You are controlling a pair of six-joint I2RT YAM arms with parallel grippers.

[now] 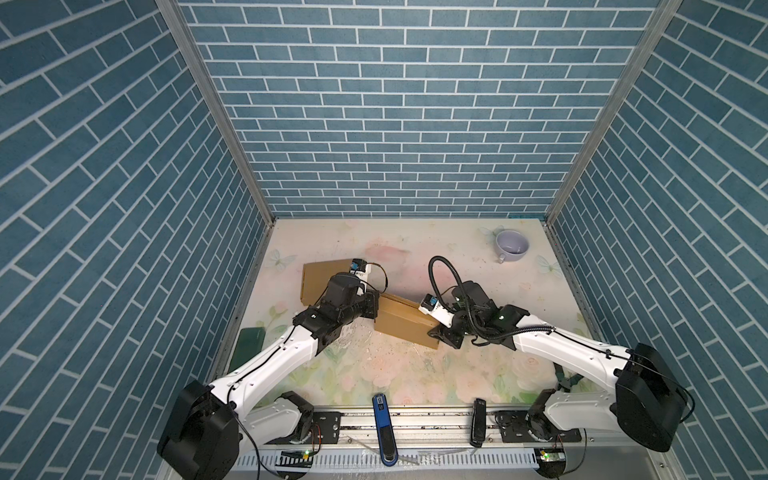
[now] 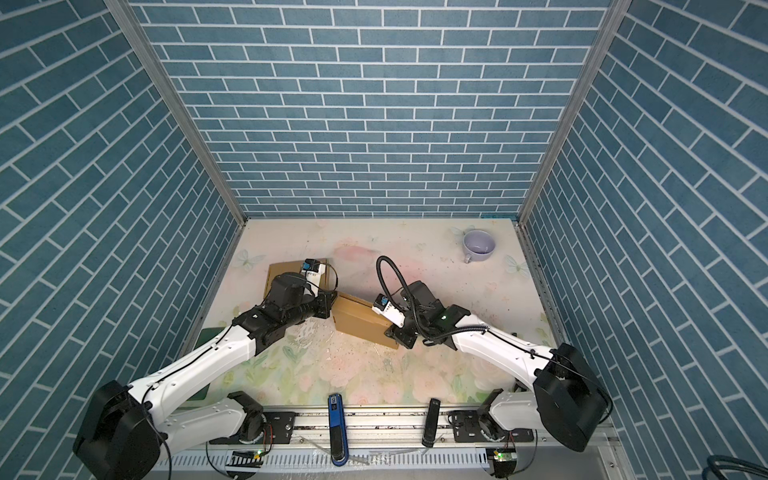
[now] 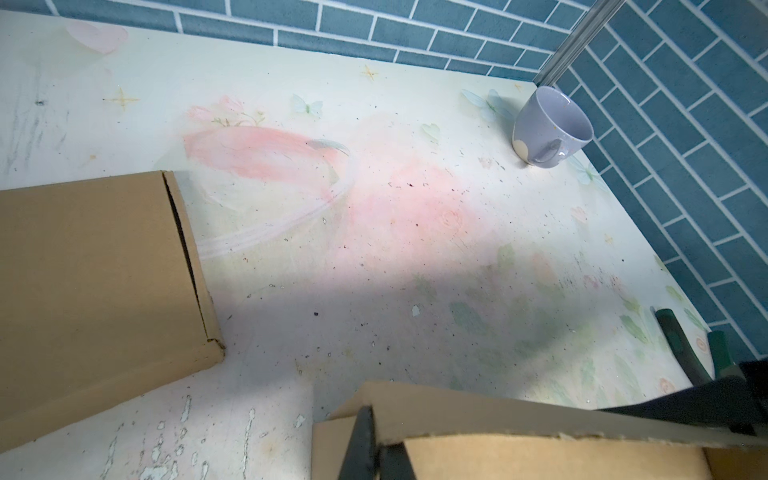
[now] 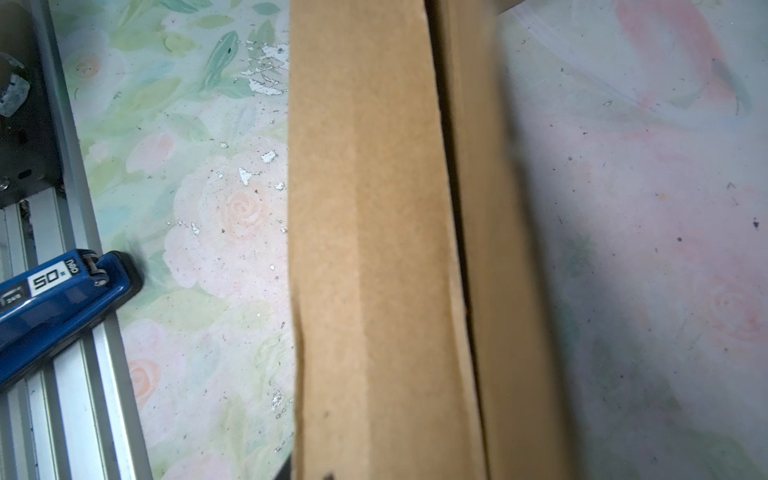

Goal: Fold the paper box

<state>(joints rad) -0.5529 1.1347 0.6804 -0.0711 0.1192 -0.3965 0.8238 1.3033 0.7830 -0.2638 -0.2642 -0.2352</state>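
The paper box, brown cardboard, sits slanted in the middle of the table in both top views. My left gripper is at its left end. In the left wrist view its dark fingers are shut on the box's upright cardboard edge. My right gripper is at the box's right front corner. In the right wrist view the box fills the middle, with only a sliver of a dark finger beside its wall. The jaws appear closed across it.
A second, flat brown box lies behind the left arm. A lilac mug stands at the back right. A blue stapler and a black one rest on the front rail. A dark green object lies at the left edge.
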